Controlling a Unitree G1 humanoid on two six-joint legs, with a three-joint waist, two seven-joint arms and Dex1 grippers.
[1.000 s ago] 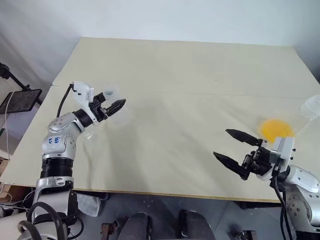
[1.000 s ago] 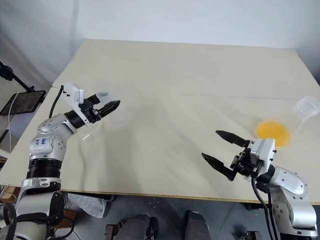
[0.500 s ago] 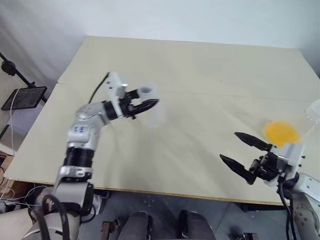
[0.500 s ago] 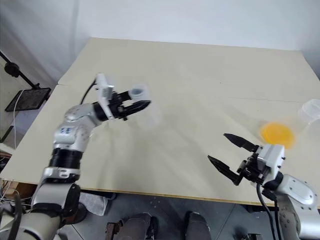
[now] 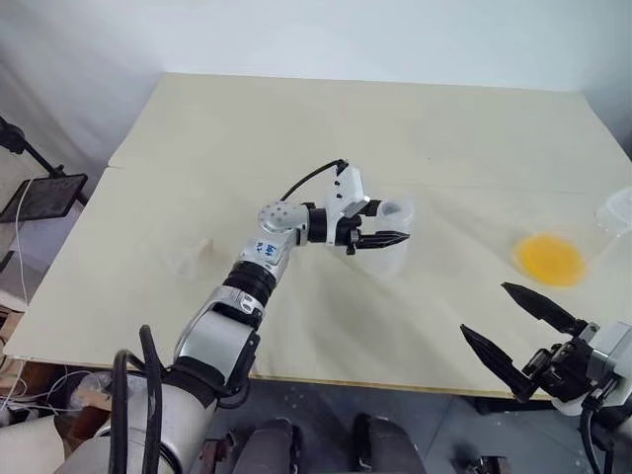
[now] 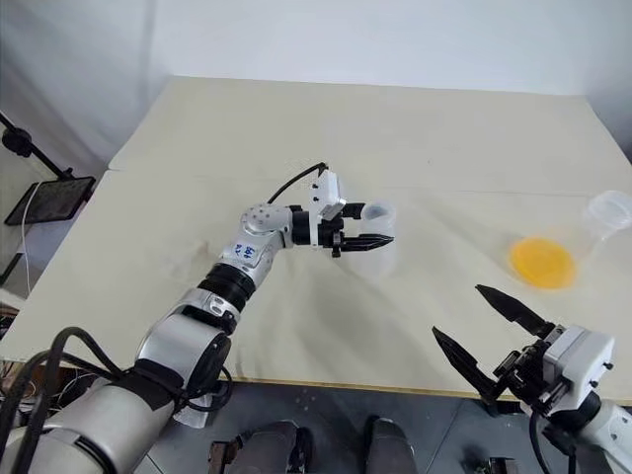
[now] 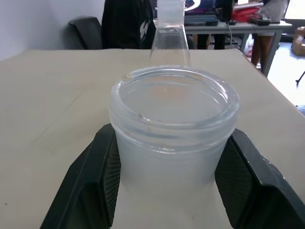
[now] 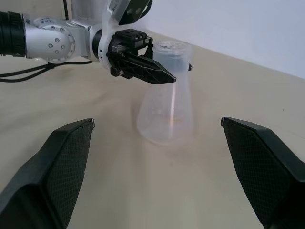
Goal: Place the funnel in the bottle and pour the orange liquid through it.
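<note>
We are seeing two clear flasks. Our left gripper (image 5: 383, 238) is clamping one empty bottle (image 5: 387, 247) by its neck, mid-frame in the head views. The other flask (image 5: 578, 247), holding orange liquid (image 5: 550, 259), is sitting at right. Our right gripper (image 5: 513, 330) is hanging wide open, lower right.

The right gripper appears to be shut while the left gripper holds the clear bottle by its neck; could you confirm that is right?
Not quite: the right gripper is open, its two fingers spread wide with nothing between them, as the right wrist view shows. The rest stands: the left gripper holds the clear bottle by its neck.
</note>
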